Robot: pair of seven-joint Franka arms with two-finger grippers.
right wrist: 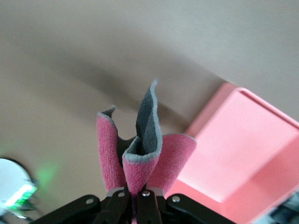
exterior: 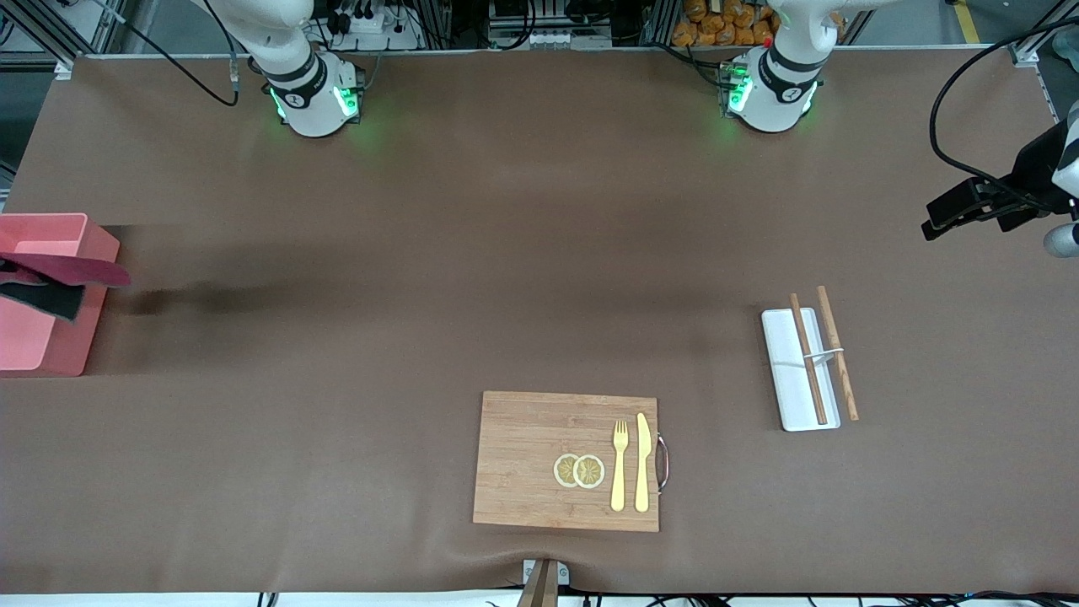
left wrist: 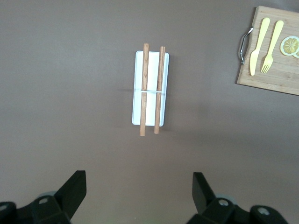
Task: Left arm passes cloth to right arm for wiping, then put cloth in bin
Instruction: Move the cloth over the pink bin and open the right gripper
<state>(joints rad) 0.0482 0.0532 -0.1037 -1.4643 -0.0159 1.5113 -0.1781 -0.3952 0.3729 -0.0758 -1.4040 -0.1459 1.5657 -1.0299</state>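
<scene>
The magenta-red cloth [exterior: 84, 270] hangs folded from my right gripper [exterior: 46, 297], which is shut on it over the pink bin [exterior: 46, 354] at the right arm's end of the table. In the right wrist view the cloth [right wrist: 140, 154] sticks out from the shut gripper [right wrist: 138, 198], with the bin [right wrist: 243, 149] beside it below. My left gripper [exterior: 952, 211] is up over the left arm's end of the table, open and empty. In the left wrist view the left gripper [left wrist: 138, 189] has its fingers [left wrist: 74, 186] spread wide over bare table.
A wooden board [exterior: 539, 459] with lemon slices, a yellow fork and a knife lies near the front edge; the left wrist view shows it too [left wrist: 275, 70]. A small white tray [exterior: 788, 396] with two brown chopsticks lies toward the left arm's end, under the left gripper [left wrist: 152, 88].
</scene>
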